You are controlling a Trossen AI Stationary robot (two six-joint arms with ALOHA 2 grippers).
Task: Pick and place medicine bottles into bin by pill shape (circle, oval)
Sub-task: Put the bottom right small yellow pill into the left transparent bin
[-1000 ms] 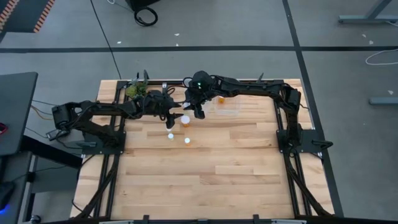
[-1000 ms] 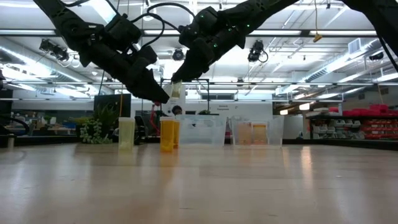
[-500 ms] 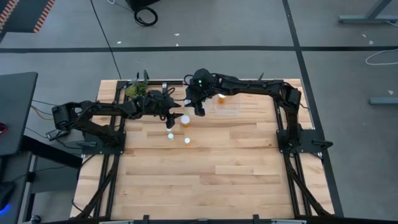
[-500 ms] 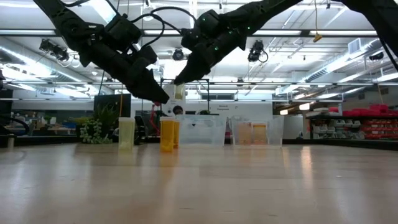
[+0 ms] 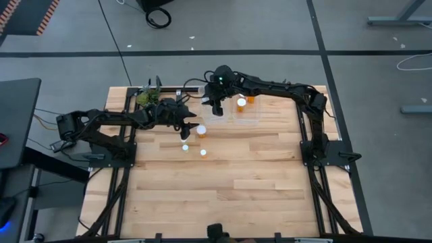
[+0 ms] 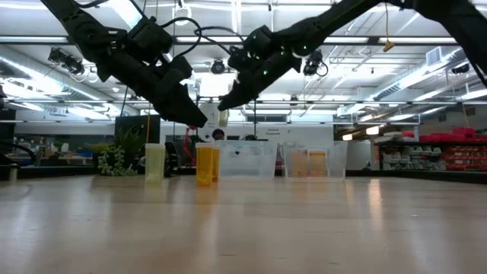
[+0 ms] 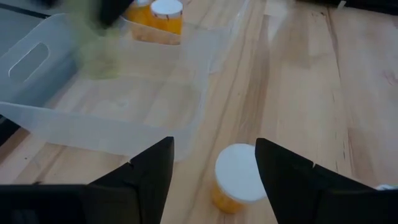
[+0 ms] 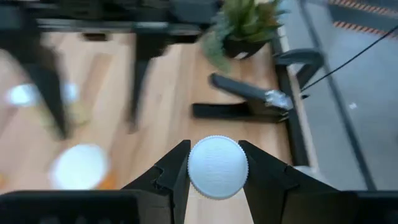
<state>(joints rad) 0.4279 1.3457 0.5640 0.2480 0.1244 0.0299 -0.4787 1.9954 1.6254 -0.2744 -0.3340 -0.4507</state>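
My right gripper (image 5: 216, 109) is shut on a small medicine bottle with a white cap (image 8: 217, 167). It holds the bottle in the air over the near left part of the clear bins (image 5: 237, 116); the bottle also shows in the low view (image 6: 222, 116). My left gripper (image 5: 185, 126) is open and hangs beside an orange bottle with a white cap (image 5: 201, 130), which stands on its base on the table and also shows in the left wrist view (image 7: 239, 180). Two smaller bottles (image 5: 185, 146) (image 5: 202, 152) stand nearer. Other bottles (image 5: 241, 102) stand in a bin. My right gripper pinches the bottle between its two fingers (image 8: 171, 175) at the sides of its round white cap (image 8: 217, 167). The fingers come at a slant from the right, pointing down and to the left. The bottle hangs upright below them, lifted clear of the table (image 6: 222, 116).
A green plant sprig (image 5: 147, 98) stands at the table's far left corner. The clear bins show in the left wrist view (image 7: 112, 106) close in front of my left gripper. In the low view a pale bottle (image 6: 154, 162) and an orange one (image 6: 206, 165) stand before the bins (image 6: 255, 160).
My right gripper has carried the small bottle toward the table's far edge and a little right, from beside the standing orange bottle to over the bins. The bottle has stayed upright and clear of the table.
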